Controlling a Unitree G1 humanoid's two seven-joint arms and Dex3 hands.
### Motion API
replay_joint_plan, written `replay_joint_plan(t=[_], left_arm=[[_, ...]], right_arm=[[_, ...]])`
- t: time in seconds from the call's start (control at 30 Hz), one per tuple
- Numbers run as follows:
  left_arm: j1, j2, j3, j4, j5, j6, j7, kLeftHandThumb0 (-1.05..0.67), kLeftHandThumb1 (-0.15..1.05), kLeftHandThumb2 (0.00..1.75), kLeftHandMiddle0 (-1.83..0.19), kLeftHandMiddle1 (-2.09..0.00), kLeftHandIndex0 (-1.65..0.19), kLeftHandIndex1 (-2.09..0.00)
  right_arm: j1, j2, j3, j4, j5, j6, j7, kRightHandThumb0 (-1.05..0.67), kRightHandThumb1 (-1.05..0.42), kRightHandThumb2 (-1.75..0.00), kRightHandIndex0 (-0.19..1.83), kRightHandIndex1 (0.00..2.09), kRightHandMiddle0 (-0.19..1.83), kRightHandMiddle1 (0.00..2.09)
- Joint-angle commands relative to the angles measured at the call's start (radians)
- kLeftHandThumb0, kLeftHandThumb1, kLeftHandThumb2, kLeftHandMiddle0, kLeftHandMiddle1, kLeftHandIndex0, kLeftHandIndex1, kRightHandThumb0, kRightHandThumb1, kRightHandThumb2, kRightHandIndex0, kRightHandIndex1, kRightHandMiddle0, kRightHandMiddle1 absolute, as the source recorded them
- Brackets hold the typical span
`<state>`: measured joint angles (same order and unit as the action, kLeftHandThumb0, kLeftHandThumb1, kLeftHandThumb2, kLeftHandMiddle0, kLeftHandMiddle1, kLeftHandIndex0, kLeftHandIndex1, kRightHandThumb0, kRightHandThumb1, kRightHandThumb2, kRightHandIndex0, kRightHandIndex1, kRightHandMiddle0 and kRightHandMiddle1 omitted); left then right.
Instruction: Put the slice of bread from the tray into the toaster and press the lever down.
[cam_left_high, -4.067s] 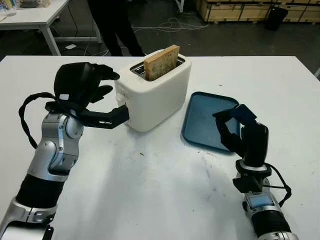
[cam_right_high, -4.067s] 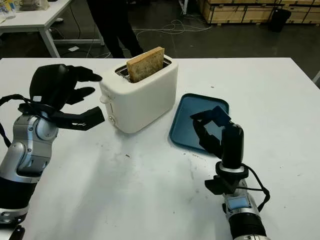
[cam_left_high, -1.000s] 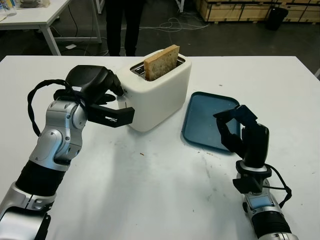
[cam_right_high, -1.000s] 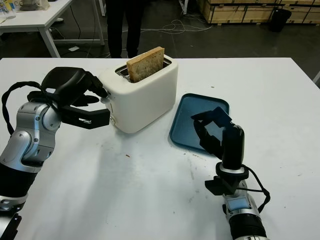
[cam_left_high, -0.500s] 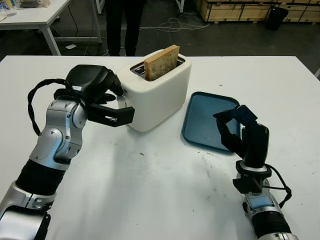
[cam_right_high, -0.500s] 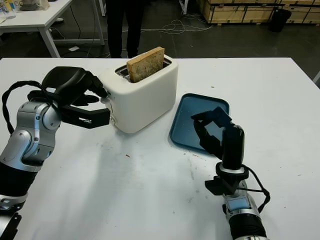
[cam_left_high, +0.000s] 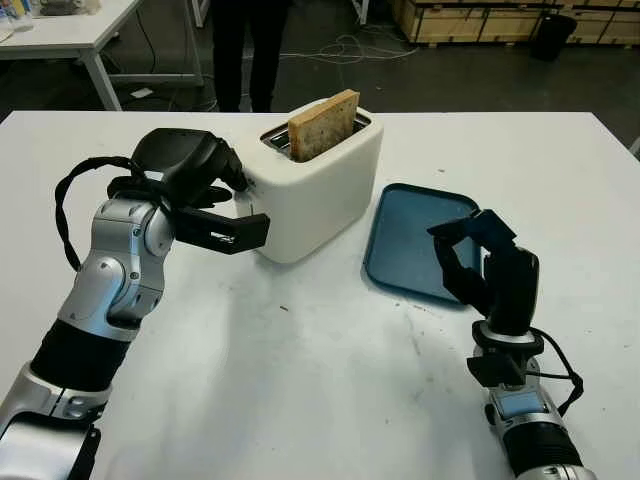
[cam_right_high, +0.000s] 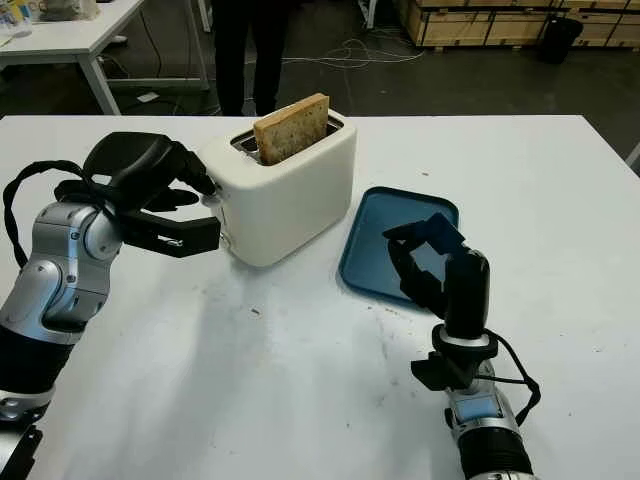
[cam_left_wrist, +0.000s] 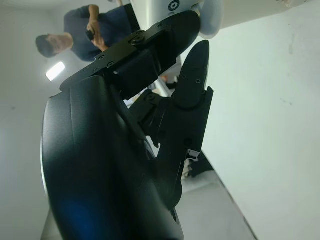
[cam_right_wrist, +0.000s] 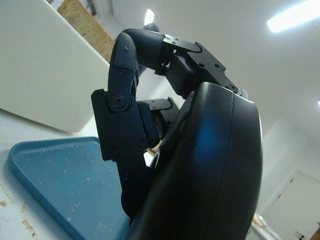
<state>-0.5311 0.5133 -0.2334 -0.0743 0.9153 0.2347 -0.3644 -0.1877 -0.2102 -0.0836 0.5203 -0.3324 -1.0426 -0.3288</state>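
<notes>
The slice of bread (cam_left_high: 323, 124) is seated upright in the toaster (cam_left_high: 318, 187); the tray (cam_left_high: 412, 240) is bare. The left robot hand (cam_left_high: 205, 196), curled and empty, is placed at the lever (cam_left_wrist: 210, 22). An oblique press may shove the toaster. Open bench (cam_left_high: 320, 380) lies ahead. The right robot hand (cam_left_high: 478, 262), curled and empty, is held over the tray's near edge.

You're looking at a workshop or lab: dark bare floor (cam_left_high: 480, 70), loose cables (cam_left_high: 345, 47) trailing across it, wooden crates (cam_left_high: 470, 20) along the back, and a plain white counter (cam_left_high: 330, 380).
</notes>
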Motion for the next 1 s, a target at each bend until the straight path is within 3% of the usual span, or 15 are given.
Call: replay_joint_plan(t=[0.0,0.07,0.1,0.13,0.2,0.23,0.3,0.4,0.57,0.8,0.97], left_arm=[[0.017,-0.039,-0.024,0.019,-0.010,0.023,0.001,-0.27,0.92,0.14,-0.91,-1.74,-1.24,-0.07],[0.056,-0.103,-0.050,0.073,-0.030,0.053,0.023,-0.25,0.92,0.13,-0.87,-1.74,-1.33,-0.23],[0.088,-0.162,-0.080,0.145,-0.039,0.070,0.054,-0.25,0.92,0.13,-0.83,-1.70,-1.13,-0.67],[0.121,-0.235,-0.101,0.252,-0.070,0.064,0.104,-0.26,0.92,0.13,-0.81,-1.57,-1.01,-0.75],[0.161,-0.393,-0.104,0.542,-0.160,0.012,0.209,-0.23,0.92,0.19,-0.77,-1.39,-0.93,-0.76],[0.174,-0.459,-0.077,0.662,-0.218,-0.024,0.245,-0.22,0.92,0.25,-0.78,-1.10,-0.91,-0.61],[0.198,-0.530,-0.049,0.764,-0.279,-0.063,0.271,-0.22,0.92,0.39,-0.80,-0.58,-0.89,-0.27],[0.212,-0.534,-0.063,0.762,-0.294,-0.089,0.247,-0.21,0.92,0.41,-0.83,-0.38,-0.92,-0.14],[0.201,-0.513,-0.094,0.737,-0.311,-0.079,0.221,-0.20,0.92,0.37,-0.83,-0.34,-0.94,-0.11],[0.205,-0.479,-0.125,0.701,-0.311,-0.053,0.231,-0.22,0.92,0.35,-0.90,-0.36,-0.96,-0.09],[0.215,-0.446,-0.128,0.610,-0.307,-0.050,0.230,-0.24,0.92,0.37,-0.94,-0.54,-1.02,-0.08]], right_arm=[[-0.007,-0.001,-0.003,-0.004,0.007,-0.004,0.002,-0.45,-0.92,-0.35,0.63,1.71,0.61,1.20],[-0.007,-0.002,-0.006,-0.001,-0.001,-0.003,-0.003,-0.46,-0.92,-0.35,0.63,1.71,0.61,1.20],[-0.006,-0.003,-0.006,0.001,-0.001,-0.002,-0.003,-0.46,-0.92,-0.35,0.63,1.72,0.61,1.20],[-0.005,-0.004,-0.006,0.004,0.003,-0.001,0.000,-0.46,-0.92,-0.35,0.64,1.72,0.61,1.20],[-0.002,-0.004,-0.004,0.007,0.015,0.004,0.008,-0.46,-0.92,-0.35,0.64,1.71,0.62,1.20],[-0.003,-0.006,-0.004,0.010,0.015,0.000,0.008,-0.45,-0.92,-0.34,0.64,1.71,0.62,1.20],[-0.005,-0.010,-0.003,0.016,0.015,-0.008,0.010,-0.44,-0.92,-0.33,0.64,1.74,0.61,1.20],[-0.012,-0.017,-0.007,0.020,0.003,-0.010,0.003,-0.46,-0.92,-0.35,0.63,1.72,0.62,1.20],[-0.011,-0.010,-0.002,0.023,0.010,-0.010,0.006,-0.47,-0.92,-0.34,0.65,1.70,0.63,1.19],[-0.012,-0.008,0.006,0.008,0.023,-0.001,0.022,-0.46,-0.92,-0.34,0.62,1.73,0.59,1.23],[-0.014,-0.011,0.000,0.019,0.021,-0.006,0.026,-0.46,-0.92,-0.33,0.63,1.71,0.61,1.21]])
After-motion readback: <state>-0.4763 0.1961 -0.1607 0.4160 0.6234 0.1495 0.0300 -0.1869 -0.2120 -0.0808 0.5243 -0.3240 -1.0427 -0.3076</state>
